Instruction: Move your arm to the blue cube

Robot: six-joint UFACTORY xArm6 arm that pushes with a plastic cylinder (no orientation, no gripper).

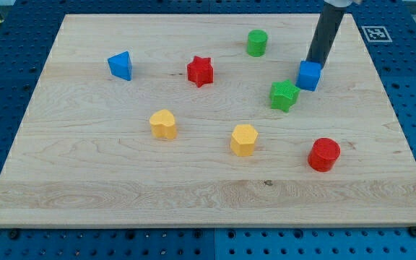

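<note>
The blue cube (309, 75) sits on the wooden board at the view's upper right. My dark rod comes down from the view's top, and my tip (313, 63) stands right at the cube's top edge, touching or almost touching it. A green star (284, 94) lies just below and left of the cube.
A blue triangular block (120, 66) is at the upper left. A red star (200, 71) and a green cylinder (257, 42) are at the upper middle. A yellow heart-like block (163, 124), a yellow hexagon (243, 139) and a red cylinder (324, 154) lie lower down. The board's (85, 202) edges border a blue pegboard.
</note>
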